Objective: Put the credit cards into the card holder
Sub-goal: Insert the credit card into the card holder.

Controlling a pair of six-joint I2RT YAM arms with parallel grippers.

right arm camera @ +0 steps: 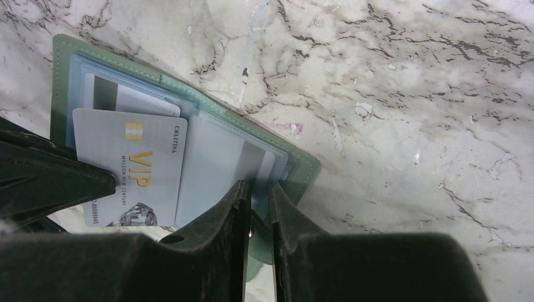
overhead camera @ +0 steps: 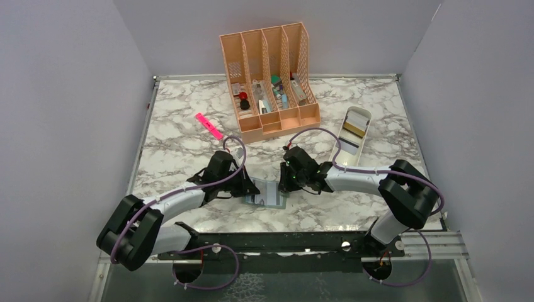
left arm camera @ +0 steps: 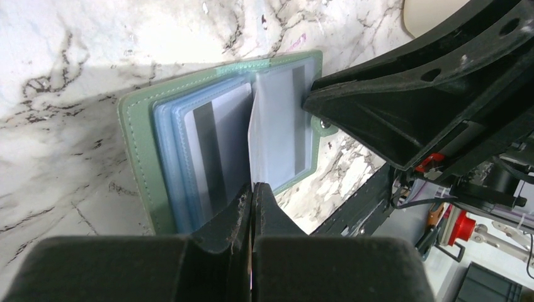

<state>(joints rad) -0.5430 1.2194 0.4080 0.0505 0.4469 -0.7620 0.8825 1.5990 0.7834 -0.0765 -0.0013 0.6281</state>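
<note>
Marble table (overhead camera: 182,148) has a pink pen (overhead camera: 208,125) lying on its left side. Next comes the left gripper (left arm camera: 253,196). Its two fingers are pressed tight together, and they pinch a grey card that stands up over the card holder (left arm camera: 135,148). The card holder lies open and flat near the front edge, right between both grippers. The grey card (right arm camera: 129,176) with gold VIP letters is held at its pockets. I cannot tell if it is inside one. The right gripper (right arm camera: 258,195) has its fingers almost together, clamped on the green side of the card holder. Farther right, a white tray (overhead camera: 350,146) holds more cards (overhead camera: 354,128).
</note>
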